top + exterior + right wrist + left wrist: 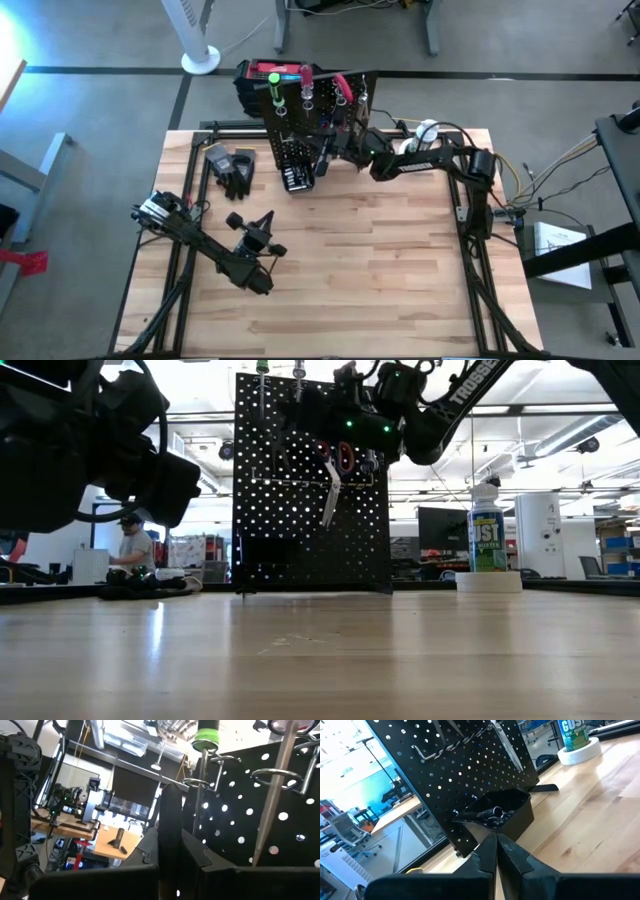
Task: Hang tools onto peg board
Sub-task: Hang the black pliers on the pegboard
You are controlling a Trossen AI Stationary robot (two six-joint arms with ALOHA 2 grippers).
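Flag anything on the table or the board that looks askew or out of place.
On the peg board, the red-handled scissors hang tilted, blades slanting down to one side rather than straight. The black gloves lie in a loose heap on the table beside the board. Nothing looks spilled or broken.

You have a pale butcher-block wooden table [380, 270] with a dark metal frame. At its far edge stands the upright black perforated peg board [312, 112], with a small black open bin of bits [297, 165] at its foot. Black gloves [233, 168] lie left of it; a green-labelled white bottle [487, 528] in a white ring stands right.
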